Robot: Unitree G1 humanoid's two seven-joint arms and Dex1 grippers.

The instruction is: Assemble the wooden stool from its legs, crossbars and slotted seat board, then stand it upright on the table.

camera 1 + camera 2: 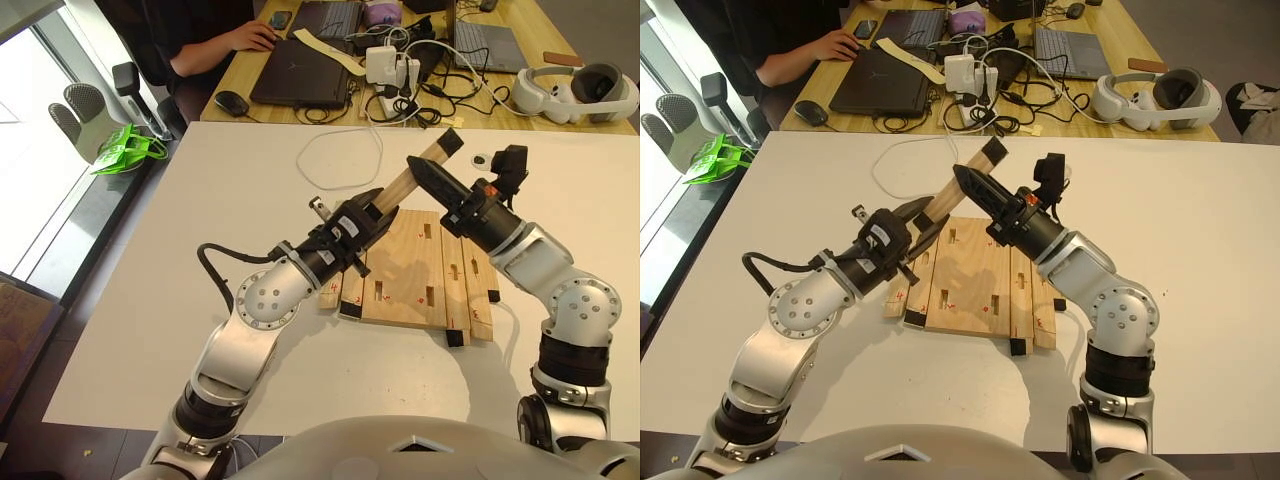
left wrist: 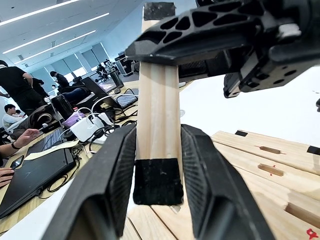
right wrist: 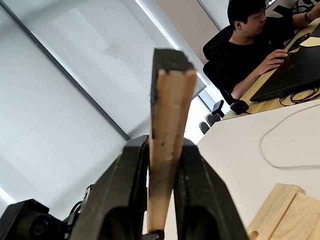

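The left end effector (image 1: 377,203) and right end effector (image 1: 414,165) both clamp one leg (image 1: 443,150), slanting it over the seat board (image 1: 420,278), probably to pass it from the left to the right.

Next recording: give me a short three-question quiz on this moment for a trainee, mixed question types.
1. True or false: the pale wooden leg with black end caps lies flat on the white table.
2. Which grips the leg? A) left hand alone B) right hand alone C) both
3. Fill in: the slotted pale wooden seat board lies ___ on the table.
Key: 1 false, it is held tilted in the air; 2 C; 3 flat.
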